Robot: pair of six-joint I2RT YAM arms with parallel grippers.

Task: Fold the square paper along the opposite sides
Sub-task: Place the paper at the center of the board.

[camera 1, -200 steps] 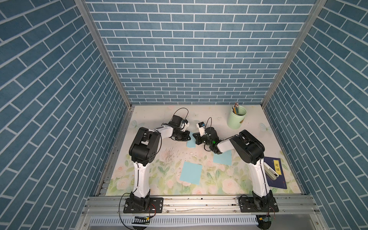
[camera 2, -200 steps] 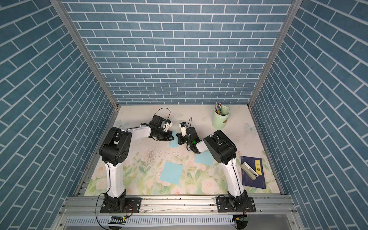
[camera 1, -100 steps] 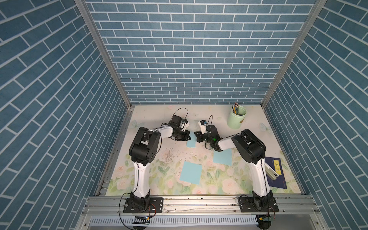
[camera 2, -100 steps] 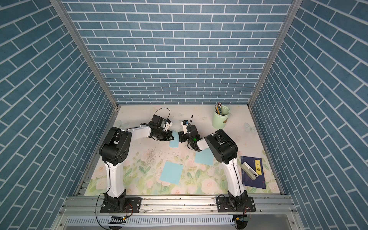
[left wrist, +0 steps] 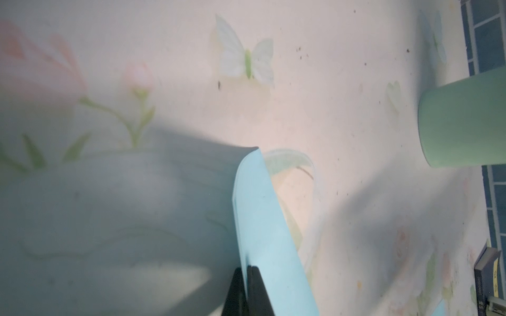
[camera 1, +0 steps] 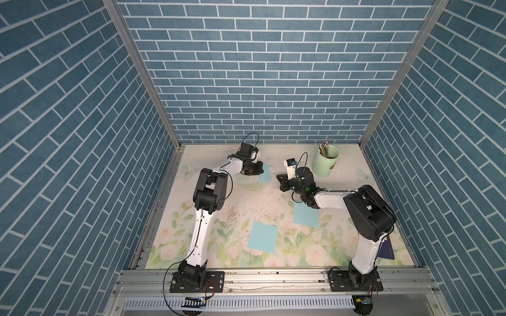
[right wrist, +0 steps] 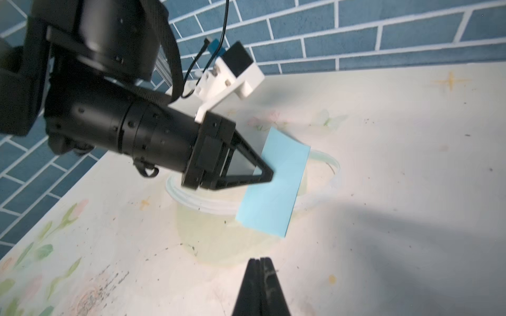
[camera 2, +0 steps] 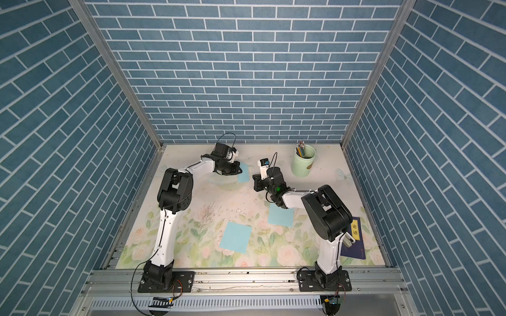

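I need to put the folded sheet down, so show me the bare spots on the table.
Bare: mat between left arm and near flat sheet; back right, between pencil cup and side wall. Crowded: back centre, around the folded sheet and right arm.

From my left wrist camera I see the left gripper (left wrist: 245,273) with its black jaws pinched together on a light blue paper (left wrist: 262,213), which lifts away from them above the floral mat (left wrist: 328,82). The paper's free edge looks doubled. A printed butterfly (left wrist: 247,58) lies beyond it, with a green cup (left wrist: 462,120) and a dark book (left wrist: 487,276) farther off.
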